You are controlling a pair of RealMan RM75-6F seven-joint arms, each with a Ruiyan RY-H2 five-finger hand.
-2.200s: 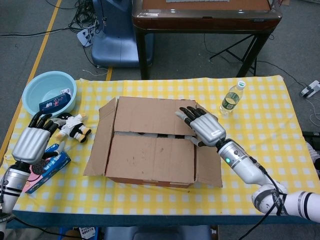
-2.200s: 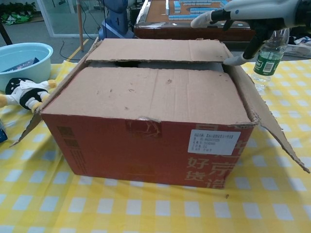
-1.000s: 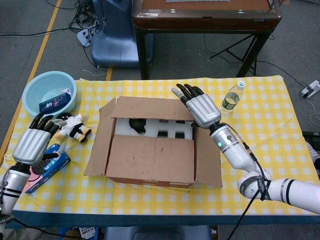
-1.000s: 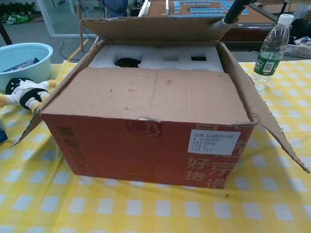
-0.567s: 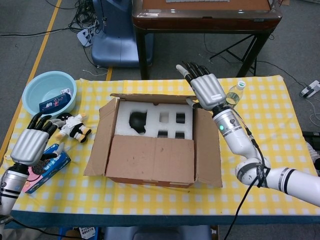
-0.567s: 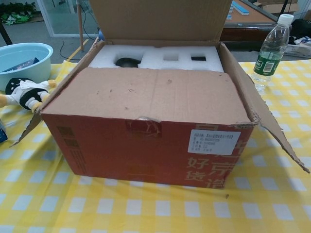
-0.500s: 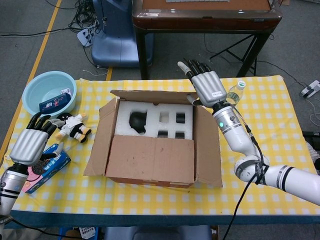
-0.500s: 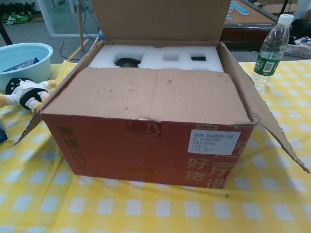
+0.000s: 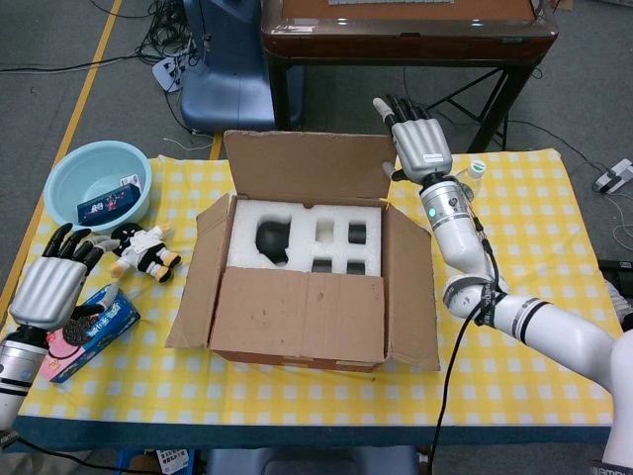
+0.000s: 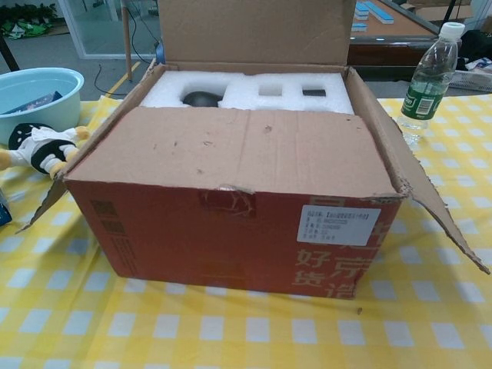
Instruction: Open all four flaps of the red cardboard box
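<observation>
We see one red cardboard box (image 9: 302,282) in the middle of the yellow checked table (image 9: 514,386). Its red side only shows in the chest view; from the head view we mostly see brown cardboard.

The box has four flaps. The back flap (image 9: 307,163) stands up. The left flap (image 9: 198,267) and the right flap (image 9: 410,292) lean outward. The front flap (image 9: 302,317) lies flat over the front half of the box, so we cannot see what is under it. The chest view cuts off the top of the back flap.

Inside the back half of the box sits white foam (image 9: 302,237) with holes cut in it. One hole holds a dark round thing (image 9: 269,240) that we cannot make out.

The right hand (image 9: 417,148) is at the right end of the back flap, fingers straight and apart. The flap's edge hides whether the hand touches it. The left hand (image 9: 49,287) is well to the left of the box, fingers spread, holding nothing. Only the head view shows the two hands.

Left of the box we count one light blue basin (image 9: 97,183), one small plush toy (image 9: 143,252) and one blue packet (image 9: 94,332) partly hidden under the left hand. Right of the box stands one water bottle (image 10: 429,77), mostly hidden behind the right arm in the head view but plain in the chest view.
</observation>
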